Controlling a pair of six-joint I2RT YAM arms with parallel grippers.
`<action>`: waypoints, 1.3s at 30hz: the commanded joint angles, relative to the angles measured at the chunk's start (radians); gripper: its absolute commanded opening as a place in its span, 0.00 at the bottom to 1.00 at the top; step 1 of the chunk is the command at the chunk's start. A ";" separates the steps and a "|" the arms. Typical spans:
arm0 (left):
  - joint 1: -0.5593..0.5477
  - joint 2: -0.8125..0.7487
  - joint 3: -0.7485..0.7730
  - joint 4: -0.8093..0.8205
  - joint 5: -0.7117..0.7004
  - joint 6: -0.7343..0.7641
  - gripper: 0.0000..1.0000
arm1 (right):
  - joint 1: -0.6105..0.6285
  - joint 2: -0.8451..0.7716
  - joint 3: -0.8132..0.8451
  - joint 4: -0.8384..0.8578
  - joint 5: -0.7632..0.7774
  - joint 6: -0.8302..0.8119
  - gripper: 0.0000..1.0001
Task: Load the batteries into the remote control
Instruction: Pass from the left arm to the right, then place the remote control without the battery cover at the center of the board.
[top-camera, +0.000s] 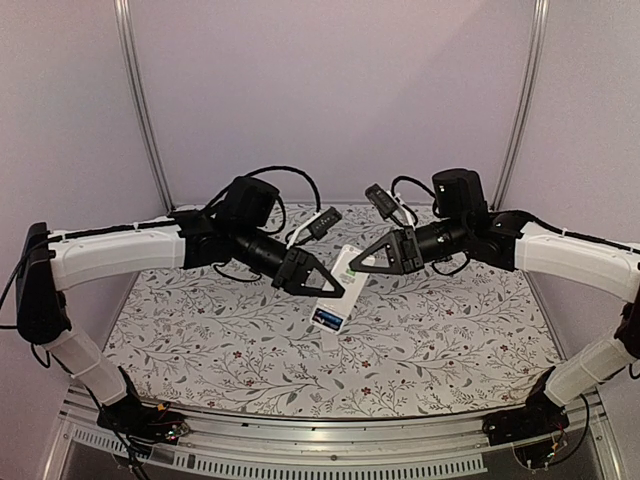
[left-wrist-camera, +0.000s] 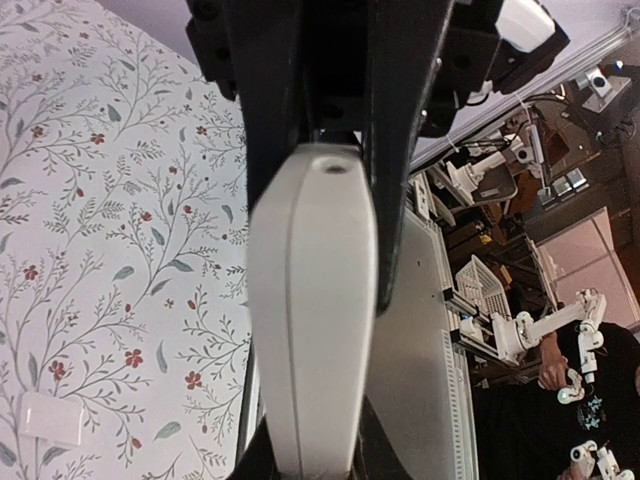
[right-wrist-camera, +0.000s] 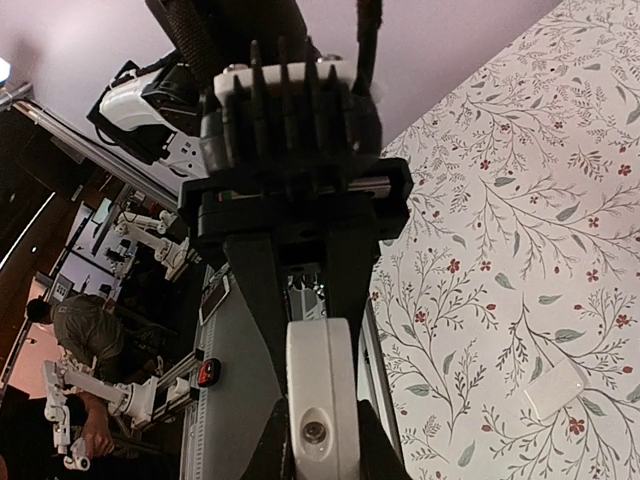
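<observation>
The white remote control (top-camera: 341, 282) hangs in the air over the middle of the table, held between both arms. My left gripper (top-camera: 326, 288) is shut on it; the left wrist view shows its long white side (left-wrist-camera: 315, 320) between the black fingers. My right gripper (top-camera: 360, 266) is shut on the far end, and the right wrist view shows the end face with its small round lens (right-wrist-camera: 318, 430) clamped between the jaws. A blue battery (top-camera: 328, 318) shows at the remote's near end, seemingly in its compartment. I cannot make out a blackish battery.
A small flat white cover piece (left-wrist-camera: 50, 420) lies on the floral tablecloth (top-camera: 200, 330), also visible in the right wrist view as the cover piece (right-wrist-camera: 555, 388). The table's metal front rail (top-camera: 330, 445) runs between the arm bases.
</observation>
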 joint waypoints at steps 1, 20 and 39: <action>0.022 0.010 0.033 -0.008 -0.031 0.007 0.13 | -0.018 0.006 -0.006 0.002 0.002 0.021 0.04; 0.033 -0.121 -0.167 0.007 -0.778 0.060 1.00 | -0.209 0.086 -0.286 0.207 0.393 0.247 0.02; -0.025 -0.019 -0.103 -0.089 -0.845 0.126 1.00 | -0.208 0.257 -0.415 0.402 0.452 0.336 0.35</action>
